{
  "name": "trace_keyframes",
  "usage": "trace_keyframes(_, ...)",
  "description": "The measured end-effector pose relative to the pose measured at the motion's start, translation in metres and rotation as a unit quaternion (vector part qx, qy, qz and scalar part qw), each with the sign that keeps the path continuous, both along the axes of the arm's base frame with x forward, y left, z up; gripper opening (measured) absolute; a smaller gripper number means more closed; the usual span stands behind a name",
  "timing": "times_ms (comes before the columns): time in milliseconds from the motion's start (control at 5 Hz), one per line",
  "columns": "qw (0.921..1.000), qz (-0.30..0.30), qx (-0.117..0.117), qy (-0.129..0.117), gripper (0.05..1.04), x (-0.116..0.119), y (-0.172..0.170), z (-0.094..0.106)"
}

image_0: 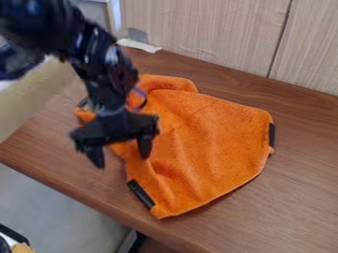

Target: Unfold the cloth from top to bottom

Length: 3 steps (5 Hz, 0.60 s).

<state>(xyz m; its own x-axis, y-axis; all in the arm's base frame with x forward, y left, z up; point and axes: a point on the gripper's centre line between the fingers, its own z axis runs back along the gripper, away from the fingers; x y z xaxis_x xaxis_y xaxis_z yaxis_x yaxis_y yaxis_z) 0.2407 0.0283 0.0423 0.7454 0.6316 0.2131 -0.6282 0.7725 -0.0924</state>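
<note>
The black gripper [121, 157] hangs over the left part of the cloth in the camera view, its two fingers apart and nothing visible between them. Beneath and to the right of it, the orange cloth [208, 138] lies spread on the wooden table, with wrinkles near its lower left and a raised, bunched fold along its top. One black strip is at its lower left edge and another at its right edge. The arm and gripper hide some of the cloth's left side.
The brown wooden table [304, 197] meets a light wood-grain panel [198, 29] at the back. Its front edge runs diagonally down from the left. A white strip [139, 45] lies by the panel at the upper left.
</note>
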Motion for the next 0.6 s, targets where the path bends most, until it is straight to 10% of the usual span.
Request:
trace_keyframes(200,0.9995,-0.008,-0.028,0.01,1.0,0.006,-0.002,0.021)
trace_keyframes(600,0.9981,-0.06,0.01,-0.011,1.0,0.012,-0.009,0.053)
